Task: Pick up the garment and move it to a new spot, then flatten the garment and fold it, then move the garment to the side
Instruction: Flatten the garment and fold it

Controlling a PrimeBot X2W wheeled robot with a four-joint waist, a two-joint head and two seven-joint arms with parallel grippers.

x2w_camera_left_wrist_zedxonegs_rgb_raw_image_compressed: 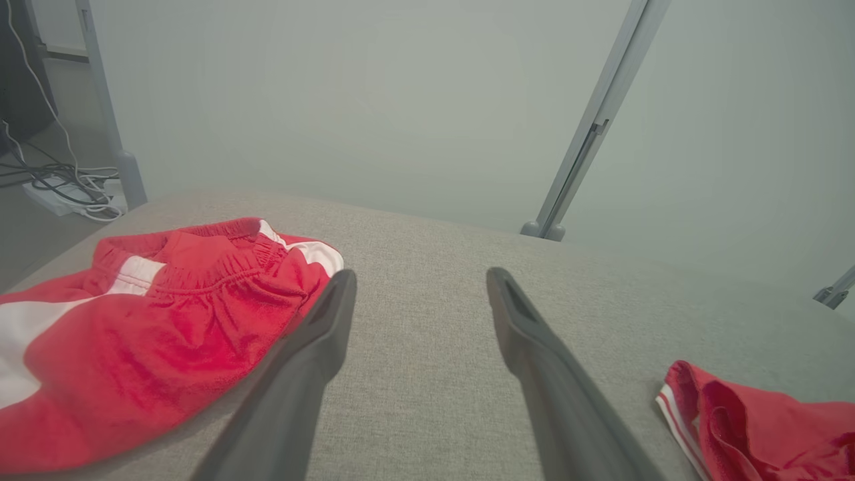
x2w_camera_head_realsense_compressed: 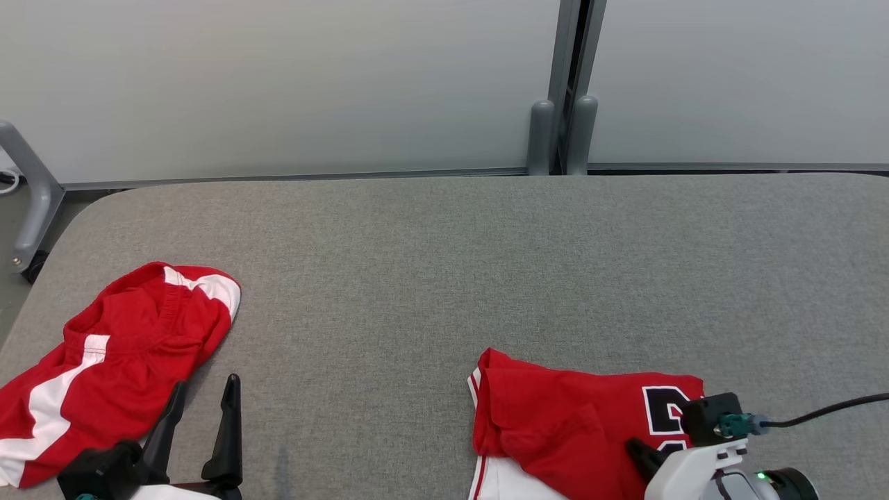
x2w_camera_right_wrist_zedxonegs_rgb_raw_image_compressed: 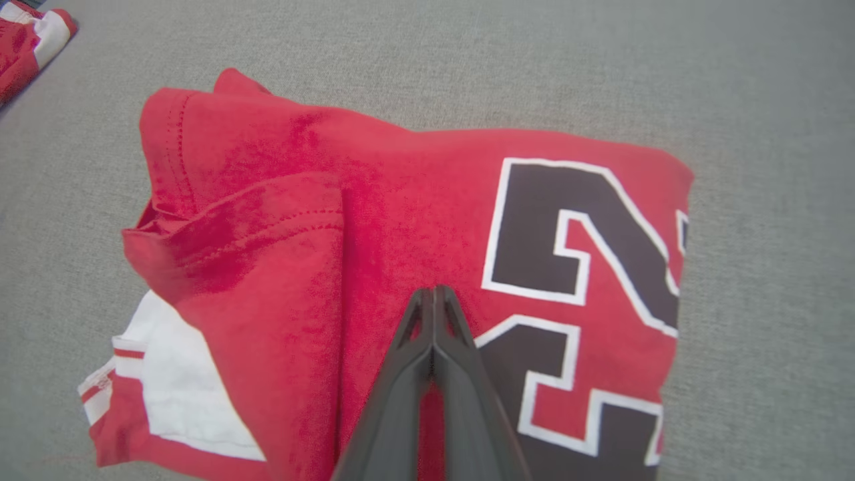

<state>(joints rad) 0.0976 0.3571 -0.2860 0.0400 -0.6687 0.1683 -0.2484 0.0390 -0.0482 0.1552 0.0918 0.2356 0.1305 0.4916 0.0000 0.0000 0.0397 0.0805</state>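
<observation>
Right gripper [x2w_camera_right_wrist_zedxonegs_rgb_raw_image_compressed: 434, 294] closed tight, tips on jersey [x2w_camera_right_wrist_zedxonegs_rgb_raw_image_compressed: 374, 220] beneath; left gripper [x2w_camera_head_realsense_compressed: 206, 382] wide, empty; jersey looks folded; side move pending.

A red jersey [x2w_camera_head_realsense_compressed: 555, 417] with a black number lies at the near right of the grey table [x2w_camera_head_realsense_compressed: 444, 264], the right gripper [x2w_camera_head_realsense_compressed: 639, 451] low over it and a black cable [x2w_camera_head_realsense_compressed: 826, 411] trailing right. Red-and-white shorts [x2w_camera_head_realsense_compressed: 118, 354] lie at the near left, just beside the left gripper [x2w_camera_head_realsense_compressed: 206, 383], whose fingers stand spread
</observation>
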